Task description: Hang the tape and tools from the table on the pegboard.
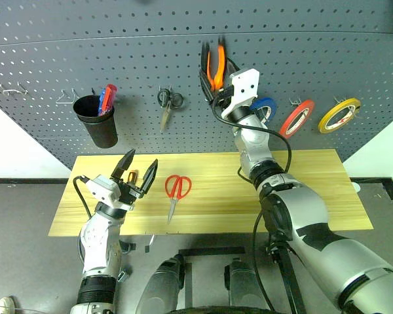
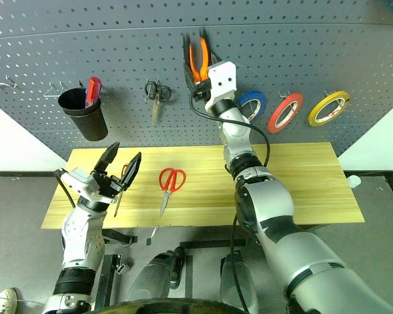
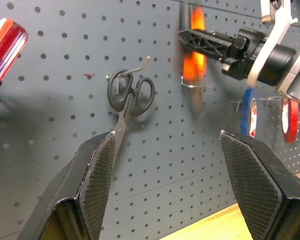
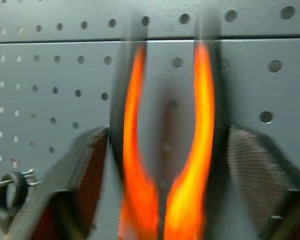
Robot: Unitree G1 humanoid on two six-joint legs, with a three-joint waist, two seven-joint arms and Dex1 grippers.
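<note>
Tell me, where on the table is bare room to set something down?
The table's right half, past the red-handled scissors, lies bare, though the right arm crosses above it. The left end is crowded: the left gripper hovers there, over an orange-handled tool.

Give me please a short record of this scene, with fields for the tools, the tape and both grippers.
pliers: against the pegboard, between the right gripper's fingers
right gripper: open, pads clear of the pliers
red scissors: flat on the table
screwdriver: on the table, beside the left gripper
left gripper: open, empty, above the table
red tape: on the pegboard
</note>
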